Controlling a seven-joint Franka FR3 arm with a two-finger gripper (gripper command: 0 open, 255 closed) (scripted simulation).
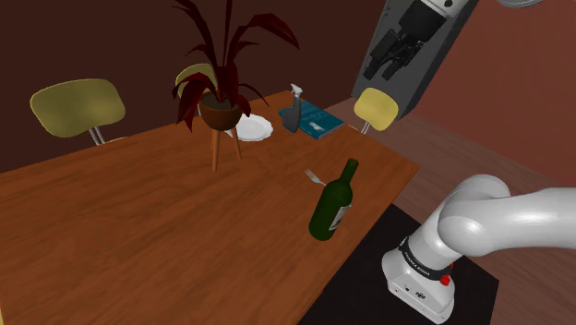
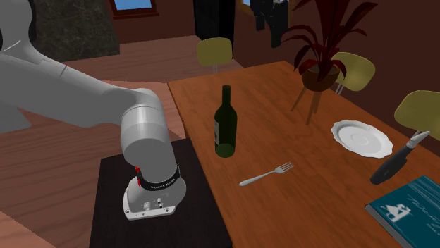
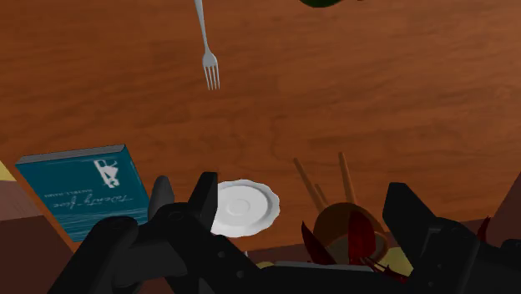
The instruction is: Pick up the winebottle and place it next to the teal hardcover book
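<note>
The brown wooden table (image 1: 138, 222) carries everything. The dark green wine bottle (image 1: 334, 198) stands upright at its near edge, close to my stand. The teal hardcover book (image 1: 318, 121) lies flat at the far end, well apart from it. My claw (image 3: 302, 200) hangs above the table, fingers apart, holding nothing. I judge I should come down level and clasp the bottle's body squarely, clear of the silver fork (image 1: 317, 175) just beside it.

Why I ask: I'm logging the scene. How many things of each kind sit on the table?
Wine bottle: 1
Spray bottle: 1
Fork: 1
Plate: 1
Book: 1
Potted plant: 1
Total: 6
</note>
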